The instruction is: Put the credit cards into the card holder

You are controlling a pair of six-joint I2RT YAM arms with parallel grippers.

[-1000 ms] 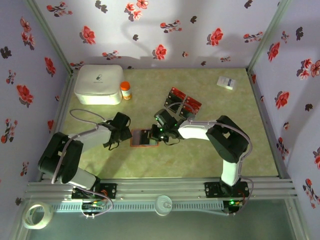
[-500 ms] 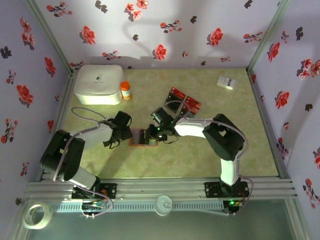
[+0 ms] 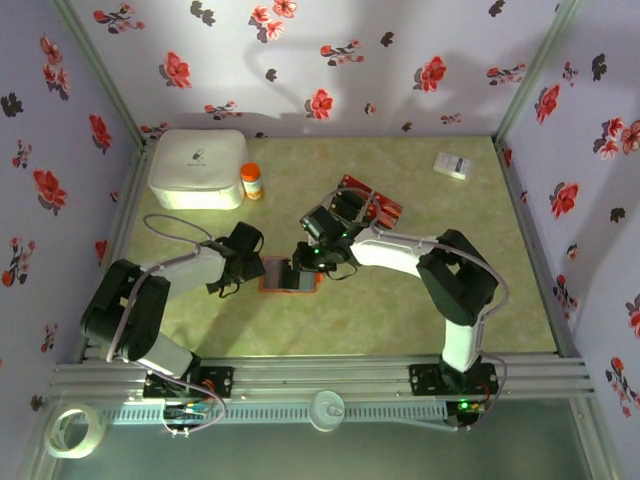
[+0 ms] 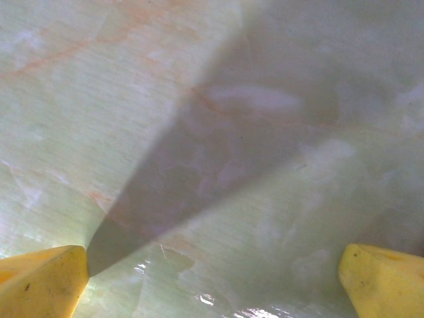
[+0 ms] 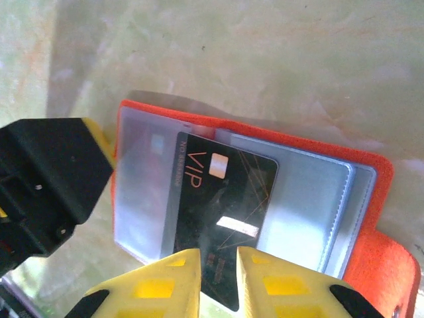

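The orange-red card holder (image 3: pixel 290 277) (image 5: pixel 392 260) lies open on the table, its bluish clear sleeves facing up. A black VIP credit card (image 5: pixel 225 192) lies flat on the sleeves, its left edge under clear plastic. My right gripper (image 3: pixel 308 262) (image 5: pixel 218 265) hovers over the card's near end, jaws a narrow gap apart, with the card showing face-on behind the gap. More red credit cards (image 3: pixel 378 206) lie behind the right arm. My left gripper (image 3: pixel 250 268) (image 4: pixel 212 278) is wide open over bare table at the holder's left edge; its black body (image 5: pixel 53 172) sits against that edge.
A white lidded box (image 3: pixel 197 168) and a small orange bottle (image 3: pixel 251 181) stand at the back left. A white printed slip (image 3: pixel 455 165) lies at the back right. The flowered walls close the table on three sides.
The right gripper's jaws have parted slightly and it has risen a little over the holder. The left gripper has stayed at the holder's left edge.
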